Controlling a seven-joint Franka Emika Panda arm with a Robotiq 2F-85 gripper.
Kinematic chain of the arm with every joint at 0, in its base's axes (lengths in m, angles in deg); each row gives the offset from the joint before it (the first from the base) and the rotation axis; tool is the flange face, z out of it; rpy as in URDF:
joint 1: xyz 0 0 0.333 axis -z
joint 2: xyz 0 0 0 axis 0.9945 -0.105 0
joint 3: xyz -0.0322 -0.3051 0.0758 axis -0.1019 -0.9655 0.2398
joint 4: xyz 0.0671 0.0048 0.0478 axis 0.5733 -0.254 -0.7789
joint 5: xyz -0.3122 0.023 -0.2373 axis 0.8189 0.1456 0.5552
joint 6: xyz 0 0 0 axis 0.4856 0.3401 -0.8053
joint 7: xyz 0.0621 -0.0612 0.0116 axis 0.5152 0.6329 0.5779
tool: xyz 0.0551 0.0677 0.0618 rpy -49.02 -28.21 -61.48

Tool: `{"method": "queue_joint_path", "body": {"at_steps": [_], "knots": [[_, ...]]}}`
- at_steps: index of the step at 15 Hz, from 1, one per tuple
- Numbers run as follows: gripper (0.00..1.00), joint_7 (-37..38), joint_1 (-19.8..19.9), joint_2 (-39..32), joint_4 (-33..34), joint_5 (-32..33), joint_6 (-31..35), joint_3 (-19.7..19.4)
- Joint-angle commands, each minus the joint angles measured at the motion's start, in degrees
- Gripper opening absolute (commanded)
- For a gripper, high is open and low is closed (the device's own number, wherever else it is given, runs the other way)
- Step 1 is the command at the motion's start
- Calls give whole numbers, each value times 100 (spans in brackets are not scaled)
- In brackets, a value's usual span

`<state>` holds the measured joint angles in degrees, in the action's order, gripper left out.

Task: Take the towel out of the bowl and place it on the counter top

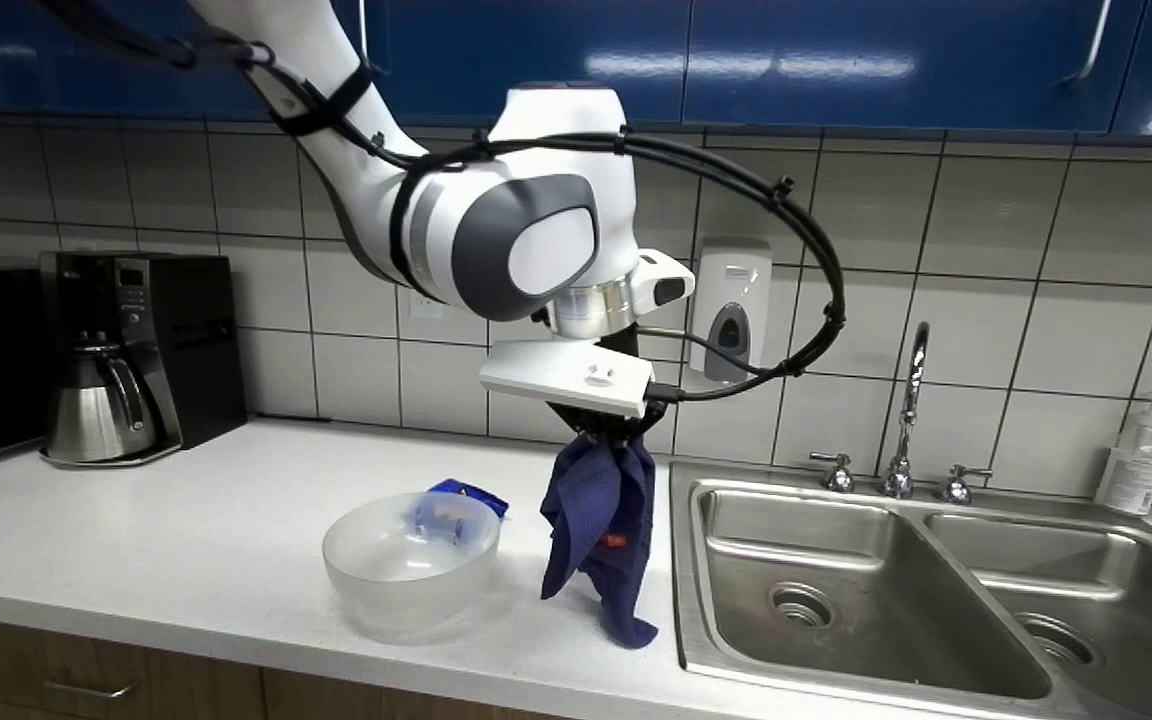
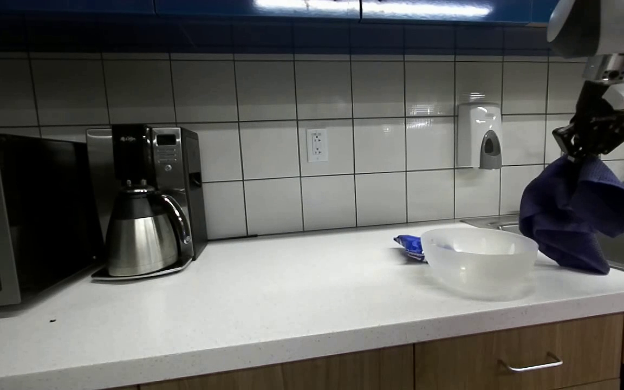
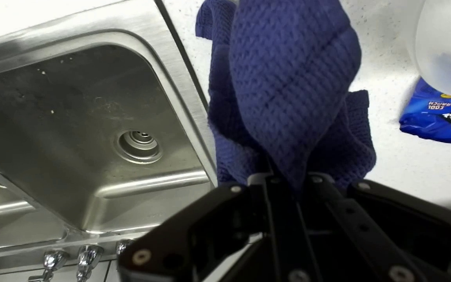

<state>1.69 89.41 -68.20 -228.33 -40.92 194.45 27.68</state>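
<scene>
The dark blue-purple towel hangs from my gripper between the bowl and the sink, also seen in an exterior view. In the wrist view my gripper is shut on the towel, whose pinched part goes between the fingertips. The towel's lower end is close to the counter top; I cannot tell whether it touches. The frosted clear bowl stands upright on the counter beside the towel, with no towel in it. The bowl also shows in an exterior view and partly in the wrist view.
A steel double sink with a faucet is next to the towel. A blue snack bag lies behind the bowl. A coffee maker and a microwave stand farther along the counter. A soap dispenser hangs on the wall.
</scene>
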Motion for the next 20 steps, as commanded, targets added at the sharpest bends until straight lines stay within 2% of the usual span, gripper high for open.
{"method": "queue_joint_path", "body": {"at_steps": [1, 5, 10, 14, 20], "knots": [[1, -695, -309, -700, 552, -887, -15, -196], [1, -1195, -252, -1261, 885, -1646, -132, -103], [1, -1628, -65, -1870, 1051, -2252, -203, -15], [1, -1714, 32, -2333, 1218, -2678, 23, 80], [1, -1686, 118, -2967, 1687, -3146, -11, 270]]}}
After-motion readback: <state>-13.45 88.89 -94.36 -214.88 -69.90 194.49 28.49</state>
